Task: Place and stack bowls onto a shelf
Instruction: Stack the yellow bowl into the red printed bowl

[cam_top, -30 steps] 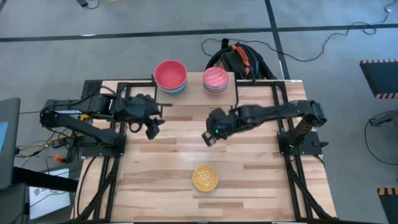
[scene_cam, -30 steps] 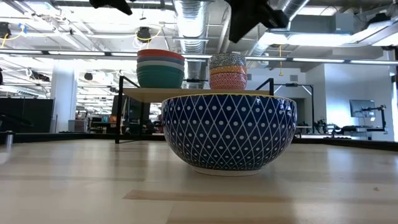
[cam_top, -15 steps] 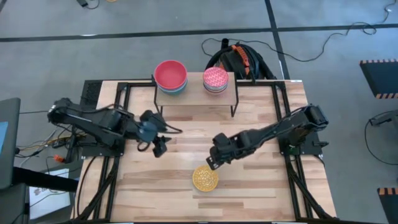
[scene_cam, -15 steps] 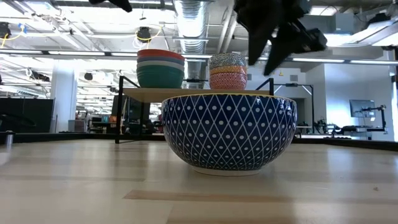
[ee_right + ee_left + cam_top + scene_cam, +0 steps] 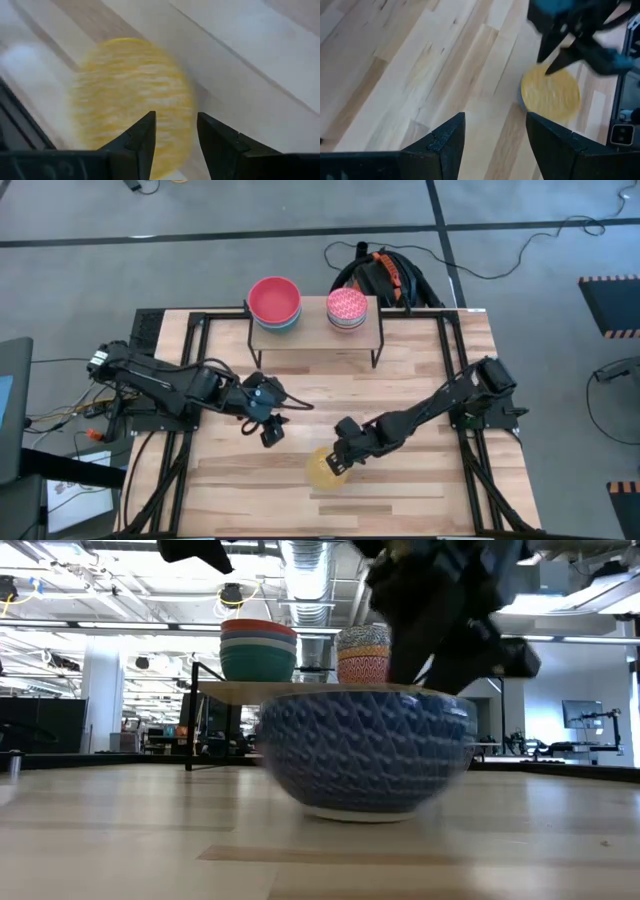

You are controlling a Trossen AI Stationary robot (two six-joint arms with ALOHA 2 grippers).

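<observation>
A bowl (image 5: pixel 328 470), blue-patterned outside (image 5: pixel 365 755) and yellow inside (image 5: pixel 130 100), stands on its foot near the table's front middle. My right gripper (image 5: pixel 175 125) is open just above its rim (image 5: pixel 343 460), one finger over the inside and one outside. My left gripper (image 5: pixel 270 430) hangs open and empty to the bowl's left (image 5: pixel 495 125). On the shelf (image 5: pixel 315 338) at the far edge stand two stacks of bowls, one with a red bowl on top (image 5: pixel 274 300), one with a pink-patterned bowl on top (image 5: pixel 347 307). My right gripper comes slanting down from the table's far right. Its open fingers (image 5: pixel 142 137) stand on either side of the bowl's rim (image 5: pixel 190 107) on the side toward the arm. Whether a finger touches the rim, I cannot tell.
A black and orange backpack (image 5: pixel 385 275) lies on the floor beyond the table's far edge. Black frame rails (image 5: pixel 175 470) run along the table's left and right sides. Bare wood lies between the shelf and the bowl (image 5: pixel 330 395).
My right gripper has swung from near the shelf toward the table's near edge and come down onto the bowl. My left gripper has gone toward the table's right and near edges, closer to the bowl.
</observation>
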